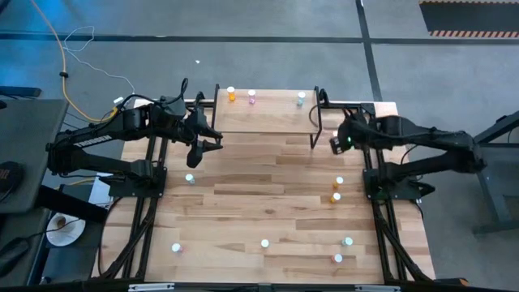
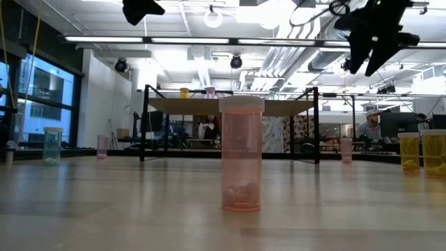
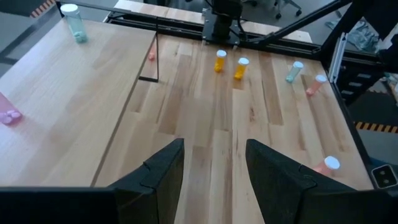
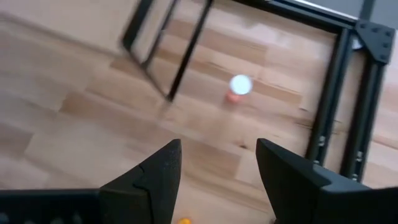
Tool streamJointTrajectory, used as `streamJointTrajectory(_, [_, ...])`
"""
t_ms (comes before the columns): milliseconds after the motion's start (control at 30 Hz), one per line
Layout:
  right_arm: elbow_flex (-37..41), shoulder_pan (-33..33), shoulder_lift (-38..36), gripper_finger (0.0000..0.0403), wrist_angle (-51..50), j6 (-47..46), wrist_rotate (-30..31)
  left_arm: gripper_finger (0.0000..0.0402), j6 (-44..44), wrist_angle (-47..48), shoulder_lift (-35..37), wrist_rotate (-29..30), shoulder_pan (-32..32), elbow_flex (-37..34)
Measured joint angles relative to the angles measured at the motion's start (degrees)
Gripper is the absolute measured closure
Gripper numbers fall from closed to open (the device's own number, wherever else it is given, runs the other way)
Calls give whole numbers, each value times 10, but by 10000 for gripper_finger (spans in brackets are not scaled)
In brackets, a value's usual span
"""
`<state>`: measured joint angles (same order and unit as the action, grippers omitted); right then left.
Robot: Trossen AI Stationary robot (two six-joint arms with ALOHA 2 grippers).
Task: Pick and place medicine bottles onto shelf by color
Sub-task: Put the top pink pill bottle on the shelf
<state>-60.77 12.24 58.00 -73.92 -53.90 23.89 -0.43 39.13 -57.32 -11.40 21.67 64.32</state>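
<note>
The shelf stands at the table's far middle with an orange bottle, a pink one and a teal one upright on it. More bottles stand on the tabletop: teal, orange, and several near the front edge, among them a pink one. My left gripper hangs open above the table by the shelf's near left corner. My right gripper hangs open by the shelf's near right leg, above a white-capped bottle. Neither holds anything.
The shelf's thin black legs stand close to my right gripper. The black frame rails run along both table sides. Bare wood lies across the table's middle. A person sits at a desk in the room behind.
</note>
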Motion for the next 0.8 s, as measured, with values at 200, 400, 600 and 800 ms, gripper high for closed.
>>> streamJointTrajectory(200, [0,120,1,203,40,91,-53,240,17,0,0,0,0,0])
streamJointTrajectory(400, [0,229,9,203,89,168,-109,240,26,0,0,0,0,0])
streamJointTrajectory(600, [0,316,33,203,93,222,-155,240,26,1,0,0,0,0])
streamJointTrajectory(800, [0,368,89,203,112,267,-207,240,26,3,0,0,0,0])
